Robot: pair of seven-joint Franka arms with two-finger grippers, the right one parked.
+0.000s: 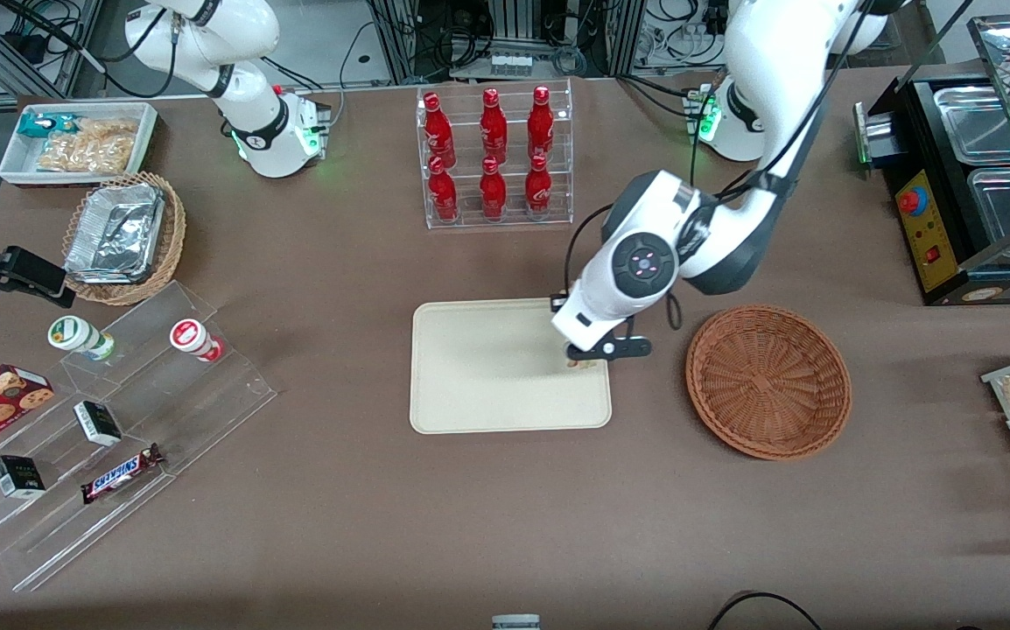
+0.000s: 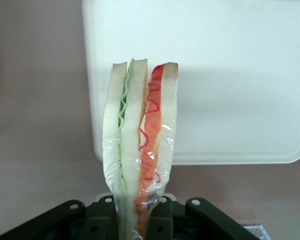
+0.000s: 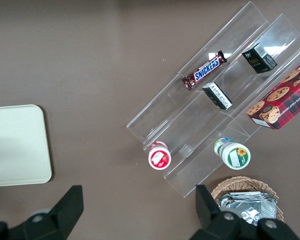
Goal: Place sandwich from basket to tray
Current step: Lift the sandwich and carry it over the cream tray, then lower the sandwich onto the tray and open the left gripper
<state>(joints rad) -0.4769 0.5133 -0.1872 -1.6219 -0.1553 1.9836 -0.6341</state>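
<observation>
My left gripper (image 1: 588,357) hangs over the edge of the cream tray (image 1: 487,376) that is nearest the basket, and it is shut on the sandwich (image 2: 140,145). The sandwich is a plastic-wrapped wedge of white bread with green and red-orange layers, held upright between the fingers (image 2: 102,220). In the front view only a sliver of the sandwich (image 1: 588,363) peeks out below the wrist. The round reddish-brown wicker basket (image 1: 768,381) stands empty beside the tray, toward the working arm's end of the table.
A clear rack of red bottles (image 1: 492,157) stands farther from the front camera than the tray. Clear stepped shelves with snacks (image 1: 111,429), a lighter wicker basket of foil trays (image 1: 124,236) and a white bin (image 1: 76,140) lie toward the parked arm's end. A black appliance (image 1: 969,184) stands at the working arm's end.
</observation>
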